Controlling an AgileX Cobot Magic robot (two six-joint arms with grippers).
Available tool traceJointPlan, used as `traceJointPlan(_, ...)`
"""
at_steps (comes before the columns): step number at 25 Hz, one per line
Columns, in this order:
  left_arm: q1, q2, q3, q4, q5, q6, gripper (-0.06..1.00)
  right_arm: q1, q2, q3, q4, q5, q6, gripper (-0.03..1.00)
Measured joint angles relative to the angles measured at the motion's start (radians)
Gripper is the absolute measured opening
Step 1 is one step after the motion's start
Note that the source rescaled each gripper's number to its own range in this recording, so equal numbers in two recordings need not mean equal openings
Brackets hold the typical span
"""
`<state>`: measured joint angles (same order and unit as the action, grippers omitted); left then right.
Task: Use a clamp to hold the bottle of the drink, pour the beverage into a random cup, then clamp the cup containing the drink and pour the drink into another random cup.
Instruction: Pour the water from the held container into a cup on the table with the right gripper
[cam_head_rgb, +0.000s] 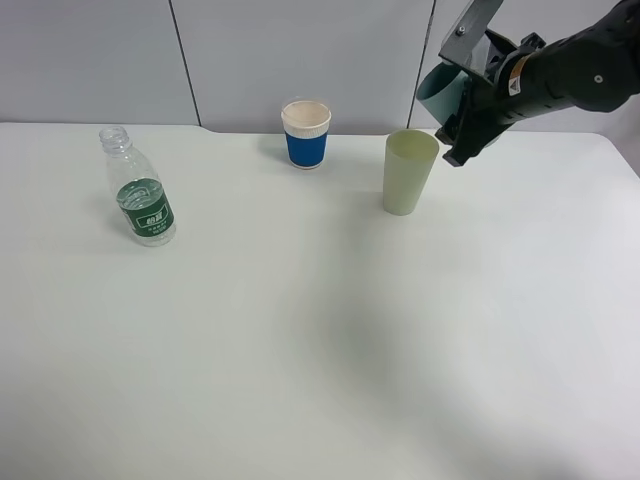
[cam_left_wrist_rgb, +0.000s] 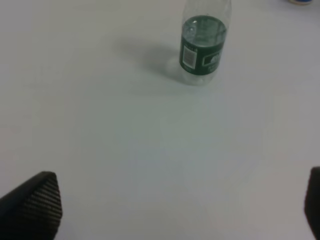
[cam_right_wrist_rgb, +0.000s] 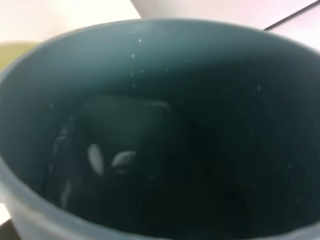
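A clear bottle (cam_head_rgb: 139, 189) with a green label stands uncapped at the left of the white table; it also shows in the left wrist view (cam_left_wrist_rgb: 204, 44), far ahead of my open, empty left gripper (cam_left_wrist_rgb: 180, 207). My right gripper (cam_head_rgb: 462, 92) is shut on a teal cup (cam_head_rgb: 440, 92), held tilted in the air just above and right of a pale green cup (cam_head_rgb: 408, 172). In the right wrist view the teal cup's inside (cam_right_wrist_rgb: 160, 145) fills the frame, with droplets on its wall. A blue cup with a white rim (cam_head_rgb: 306, 134) stands at the back middle.
The white table (cam_head_rgb: 320, 340) stretches wide in front of the cups and the bottle. A grey panelled wall (cam_head_rgb: 300, 50) stands behind it. The left arm is out of the exterior high view.
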<state>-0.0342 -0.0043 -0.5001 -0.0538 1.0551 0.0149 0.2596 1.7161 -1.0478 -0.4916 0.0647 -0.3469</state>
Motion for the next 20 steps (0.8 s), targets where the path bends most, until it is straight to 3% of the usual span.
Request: traceJointPlan(20, 0.000, 0.000, 0.000, 0.000, 0.000, 0.000, 0.96, 0.000, 0.000, 0.000, -0.012, -0.037, -0.260, 0.01)
